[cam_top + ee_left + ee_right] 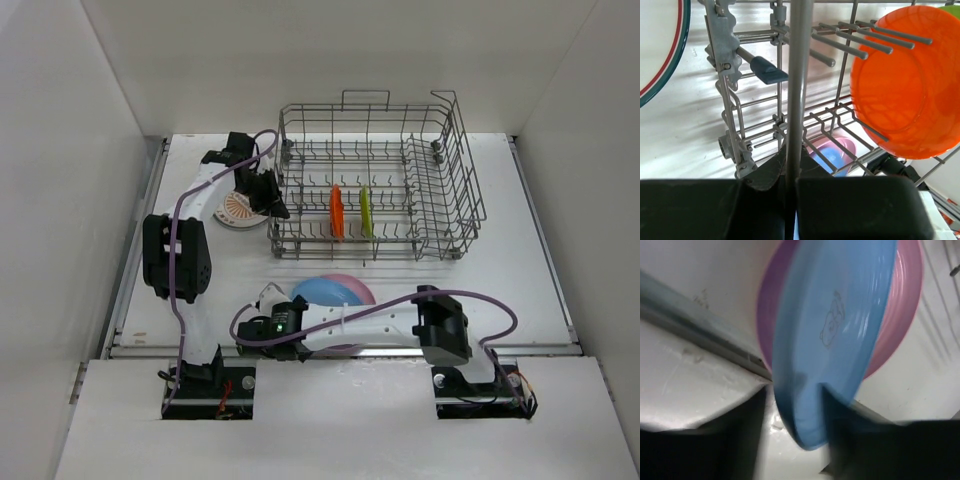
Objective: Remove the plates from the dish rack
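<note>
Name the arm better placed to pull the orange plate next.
Probably right: the left hand is clamped on a wire of the dish rack; the right hand, in front, merely straddles the blue plate.

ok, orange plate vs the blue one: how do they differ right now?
Place: the orange plate sits inside the dish rack; the blue plate is out on the table in front of it.
Pose: orange stands on edge; blue overlaps the pink plate, with its rim between the fingers of the right pincer.
Size: blue looks larger than orange.
Both are round and brightly coloured.
</note>
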Controlling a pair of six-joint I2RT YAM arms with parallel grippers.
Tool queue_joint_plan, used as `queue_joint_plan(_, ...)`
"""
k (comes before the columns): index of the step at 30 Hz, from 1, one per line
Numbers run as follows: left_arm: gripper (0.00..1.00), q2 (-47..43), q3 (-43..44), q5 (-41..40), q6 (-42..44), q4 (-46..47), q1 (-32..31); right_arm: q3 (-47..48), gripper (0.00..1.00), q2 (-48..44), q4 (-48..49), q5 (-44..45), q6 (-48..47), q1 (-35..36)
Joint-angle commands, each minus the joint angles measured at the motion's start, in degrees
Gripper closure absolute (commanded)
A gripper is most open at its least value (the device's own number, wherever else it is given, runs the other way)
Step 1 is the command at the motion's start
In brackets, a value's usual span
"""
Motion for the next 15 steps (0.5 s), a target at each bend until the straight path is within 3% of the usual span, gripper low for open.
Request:
queue_joint_plan(1,1.00,-4.46,1.90,-1.51,1.53,-2.36,-0.22,0.46,0.31,-1.01,-2.79,6.53,3.68,-1.07)
queue_joint_plan(2,1.00,-4.99,1.90,-1.51,1.53,-2.36,-0.22,0.46,0.21,-1.01,-2.79,6.53,3.68,-1.07)
queue_joint_plan(5,1.00,-5.52,1.90,-2.12,1.53,-2.36,-0.22,0.46,0.02,-0.39,-2.79,6.53,3.68,-1.07)
queue_joint_plan(15,1.00,-3.68,5.94,-2.22,6.44,-8.08,-0.22,7.74,0.00,-13.65,-0.78,3.45,1.48,-1.07)
